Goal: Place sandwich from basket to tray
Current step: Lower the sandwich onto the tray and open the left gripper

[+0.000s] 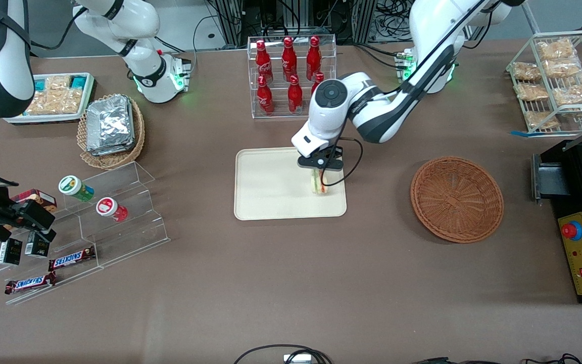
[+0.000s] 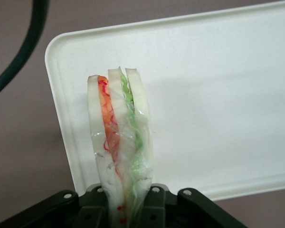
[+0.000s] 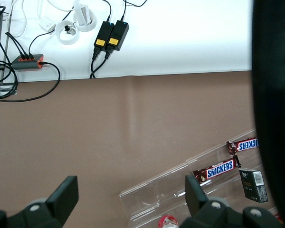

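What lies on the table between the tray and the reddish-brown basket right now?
Nothing: the front view shows only bare brown tablecloth between the tray and the basket. The pincer holds the sandwich over the tray's half nearest the basket.

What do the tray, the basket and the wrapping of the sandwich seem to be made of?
Tray: probably plastic, cream, matte, with a smooth moulded rim. Basket: wicker, reddish-brown, with a visible radial weave. Sandwich, held by the end effector over the tray: pale bread in clear film, judging by its wrinkles and glints.

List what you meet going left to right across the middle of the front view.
foil packets basket → cream tray → claw holding the sandwich over the tray → reddish-brown wicker basket → black control box
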